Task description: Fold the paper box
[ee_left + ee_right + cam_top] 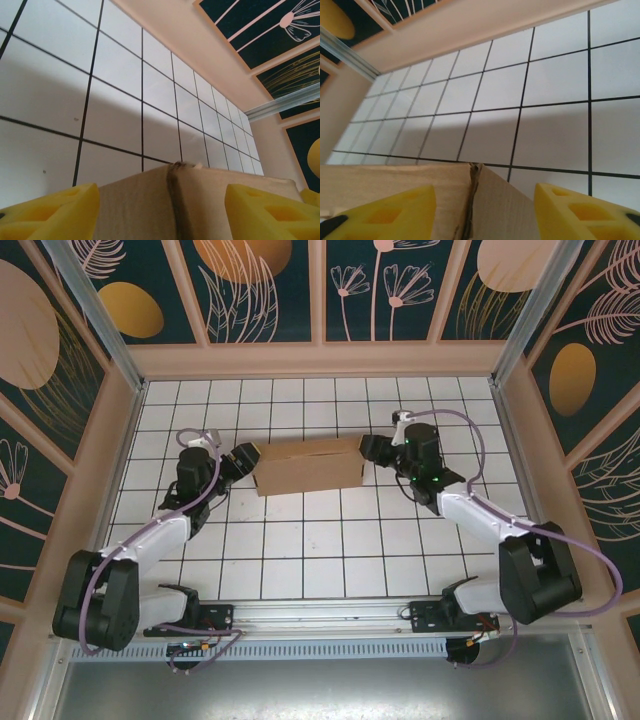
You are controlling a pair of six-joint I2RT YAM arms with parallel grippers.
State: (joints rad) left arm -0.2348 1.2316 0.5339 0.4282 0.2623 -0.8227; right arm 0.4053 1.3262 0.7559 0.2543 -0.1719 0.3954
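Left gripper (244, 456) — parked at the 9 o'clock end of the paper box (308, 468), jaws spread wide. Showed yellow fingers (50, 212) on either side of an upright corner edge of the cardboard in the left wrist view; could not tell whether touching or just beside. Right gripper (371, 448) — set likewise at the 3 o'clock end, jaws apart, fingers (580, 210) flanking a frayed corner crease. Box: stood as a shallow brown block, long edges running 9 to 3, a little toward 12 o'clock from the middle of the tiled table (300, 560). Left bare tiles all round it: broad room toward 6 o'clock, down to the arm bases; a narrower strip toward 12 o'clock, up to the wooden rim (320, 360); open tiles at 9 and 3 behind each wrist.
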